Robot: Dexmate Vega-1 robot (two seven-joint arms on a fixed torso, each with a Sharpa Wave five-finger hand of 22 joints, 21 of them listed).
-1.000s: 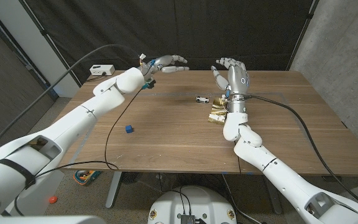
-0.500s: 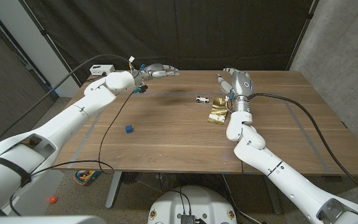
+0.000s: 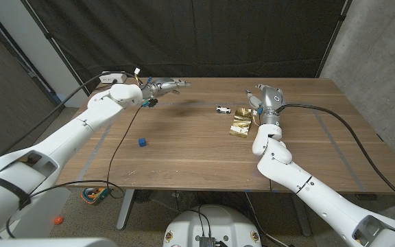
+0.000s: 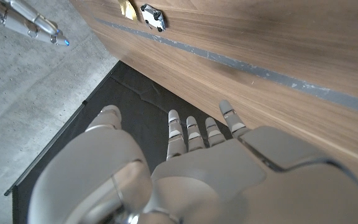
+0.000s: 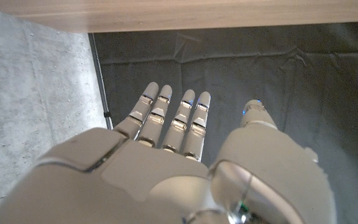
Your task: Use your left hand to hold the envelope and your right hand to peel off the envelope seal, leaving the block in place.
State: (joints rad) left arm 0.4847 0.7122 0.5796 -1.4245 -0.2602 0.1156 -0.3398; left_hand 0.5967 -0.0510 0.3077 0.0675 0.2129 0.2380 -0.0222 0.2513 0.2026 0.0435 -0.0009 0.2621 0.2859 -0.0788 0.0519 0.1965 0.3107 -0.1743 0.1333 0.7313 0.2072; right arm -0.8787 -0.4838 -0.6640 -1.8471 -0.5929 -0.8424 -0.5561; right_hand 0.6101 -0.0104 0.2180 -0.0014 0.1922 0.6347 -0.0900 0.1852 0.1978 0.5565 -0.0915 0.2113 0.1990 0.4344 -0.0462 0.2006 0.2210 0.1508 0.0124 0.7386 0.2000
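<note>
Right now the shiny gold crinkled envelope [image 3: 241,125] lies on the brown wooden table [image 3: 204,147], slightly right of its middle, just beside the robot's right forearm. It looks thin and light, like foil or shiny paper, so it will likely slide and crumple if pushed hard. A good plan is to press it down gently on a flat part, away from the flap, and pinch the seal at a loose corner. Which part is the seal is too small to tell.

A small white and black thing [image 3: 223,109], maybe a toy car, sits just left of the envelope, near but not touching. It also shows in the left wrist view [image 4: 153,16].

The small blue block [image 3: 142,142] sits well apart from the envelope, on the left part of the table. It should be left alone.

The right hand [image 3: 260,97] is up in the air behind the envelope, near the table's far edge. In the right wrist view its fingers [image 5: 173,121] are straight and side by side, pointing out past the table at the dark curtain [image 3: 204,34]. It holds nothing.

The left hand [image 3: 166,85] is far from the envelope, at the table's far left edge, reaching out flat over it. Its fingers [image 4: 188,134] are straight and a little apart, and it holds nothing too.

Neither hand touches the envelope, so the holding and peeling look not yet begun.
</note>
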